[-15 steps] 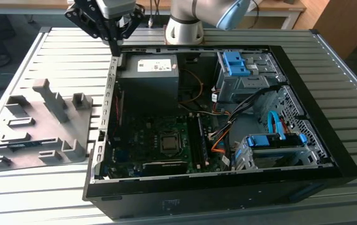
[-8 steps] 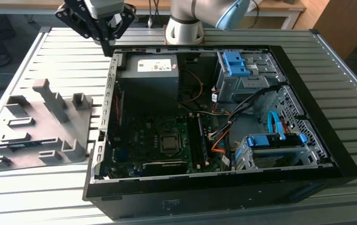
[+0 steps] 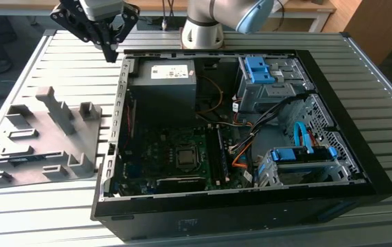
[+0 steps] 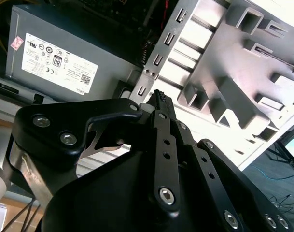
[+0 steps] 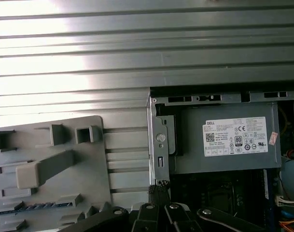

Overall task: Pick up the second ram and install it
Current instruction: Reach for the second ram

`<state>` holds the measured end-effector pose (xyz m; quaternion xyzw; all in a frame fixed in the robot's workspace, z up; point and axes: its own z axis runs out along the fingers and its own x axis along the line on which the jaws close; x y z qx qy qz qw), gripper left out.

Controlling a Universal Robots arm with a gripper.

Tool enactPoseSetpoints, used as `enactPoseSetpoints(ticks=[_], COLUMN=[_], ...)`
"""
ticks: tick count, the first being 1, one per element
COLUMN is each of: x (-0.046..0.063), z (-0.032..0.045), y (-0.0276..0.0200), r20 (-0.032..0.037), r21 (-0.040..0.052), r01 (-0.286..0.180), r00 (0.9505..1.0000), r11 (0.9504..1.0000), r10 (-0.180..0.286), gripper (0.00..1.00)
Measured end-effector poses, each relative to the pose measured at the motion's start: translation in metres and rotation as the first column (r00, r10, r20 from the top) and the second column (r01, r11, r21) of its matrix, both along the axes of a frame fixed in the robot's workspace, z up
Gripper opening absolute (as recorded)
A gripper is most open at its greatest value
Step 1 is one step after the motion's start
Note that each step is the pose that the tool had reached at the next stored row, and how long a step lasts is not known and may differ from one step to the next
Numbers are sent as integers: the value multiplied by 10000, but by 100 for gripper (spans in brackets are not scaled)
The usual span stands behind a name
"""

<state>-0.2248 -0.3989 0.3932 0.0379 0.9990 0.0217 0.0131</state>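
Note:
The second ram (image 3: 26, 161) is a thin blue-green strip standing on edge in a slot of the grey holder (image 3: 41, 139), on the exterior view's left. In the first wrist view the ram (image 5: 35, 208) shows as a dark strip in the holder (image 5: 64, 145). My gripper (image 3: 111, 53) hangs above the table by the back left corner of the open computer case (image 3: 237, 206), well apart from the ram. Its black fingers (image 4: 159, 104) are pressed together with nothing between them. The long black memory slots (image 3: 218, 149) lie on the motherboard inside the case.
The grey power supply (image 3: 163, 82) fills the case's back left corner, just beside my gripper. Blue drive brackets (image 3: 259, 69) and cables sit on the case's right side. The ribbed metal table (image 3: 58, 206) extends around the holder and the case.

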Motion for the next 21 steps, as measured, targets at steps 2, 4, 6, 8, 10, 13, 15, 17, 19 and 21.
enactPoseSetpoints(ticks=[2, 4, 6, 8, 10, 13, 15, 17, 19, 21], x=[-32, -63, -96, -128, -159, -205, -238, -268, -297, -328], z=[0, 0, 0, 0, 0, 0, -1, 0, 0, 0], y=[0, 0, 0, 0, 0, 0, 0, 0, 0, 0], r20=[1, 0, 0, 0, 0, 0, 1, 0, -1, 0], r21=[0, -1, -1, 0, -1, -1, 0, 0, -1, -1], r01=[0, -1, -1, -1, -1, 0, 0, -1, -1, -1], r00=[10000, 10000, 10000, 10000, 10000, 10000, 10000, 10000, 10000, 10000], r11=[10000, 10000, 10000, 10000, 10000, 10000, 10000, 10000, 10000, 10000], r10=[0, 1, 1, 1, 1, 0, 0, 1, 1, 1], gripper=[10, 10, 10, 10, 10, 10, 10, 10, 10, 10])
